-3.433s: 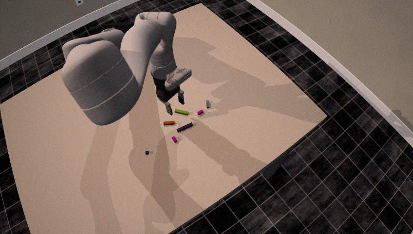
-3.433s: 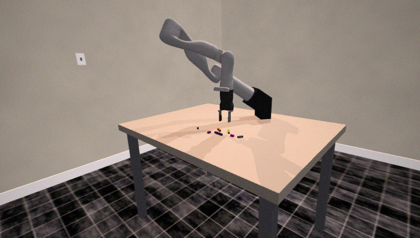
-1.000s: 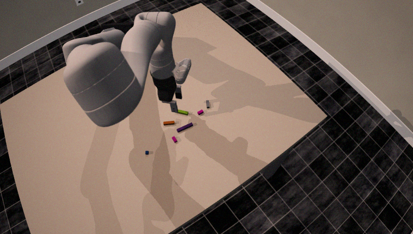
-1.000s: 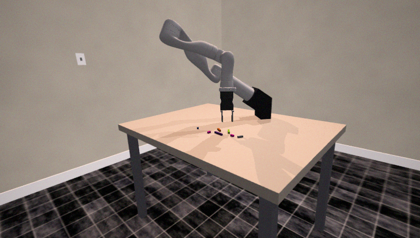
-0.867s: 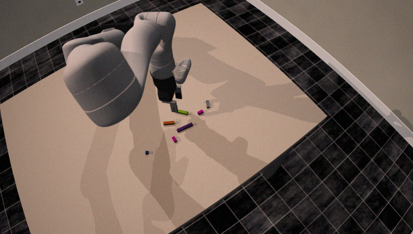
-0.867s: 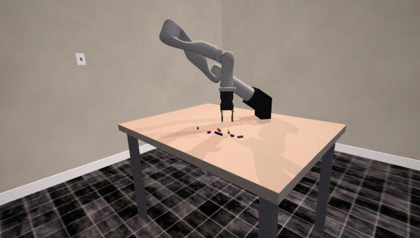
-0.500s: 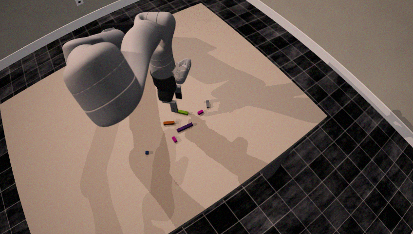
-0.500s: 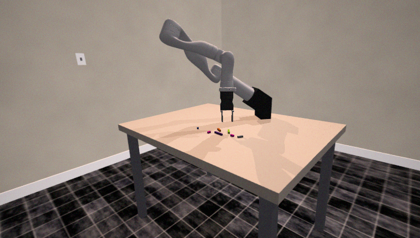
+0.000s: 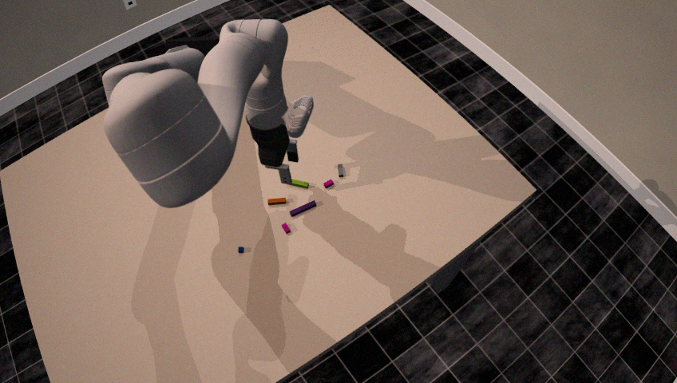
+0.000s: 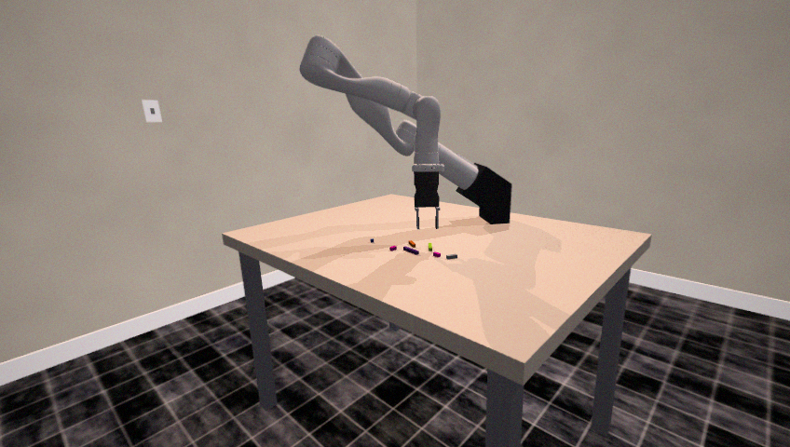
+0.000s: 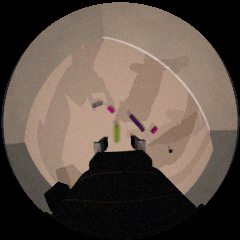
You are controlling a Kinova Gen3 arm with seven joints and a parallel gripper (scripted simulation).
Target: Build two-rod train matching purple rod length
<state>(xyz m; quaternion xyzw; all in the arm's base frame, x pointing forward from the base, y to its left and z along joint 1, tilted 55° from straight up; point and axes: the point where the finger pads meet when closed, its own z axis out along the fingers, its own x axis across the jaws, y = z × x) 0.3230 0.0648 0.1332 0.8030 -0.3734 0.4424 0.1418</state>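
The purple rod point(image 9: 302, 208) lies flat near the table's middle. An orange rod point(image 9: 276, 201) lies just left of it. A lime rod point(image 9: 299, 183) lies beyond them. One magenta rod point(image 9: 328, 183) lies right of the lime rod, another magenta rod point(image 9: 285, 227) lies in front of the purple rod. A grey rod point(image 9: 340, 170) lies farther right and a small blue rod point(image 9: 240, 249) lies apart at the front left. My gripper point(image 9: 288, 167) is open and empty. It hangs above the table over the lime rod's near end. In the wrist view the lime rod point(image 11: 116, 133) shows between the fingertips.
The rods lie in a loose cluster point(image 10: 421, 250) near the table's middle. The arm's black base point(image 10: 490, 194) stands on the far side of the table. The table edge runs well away to the right of the cluster in the top view.
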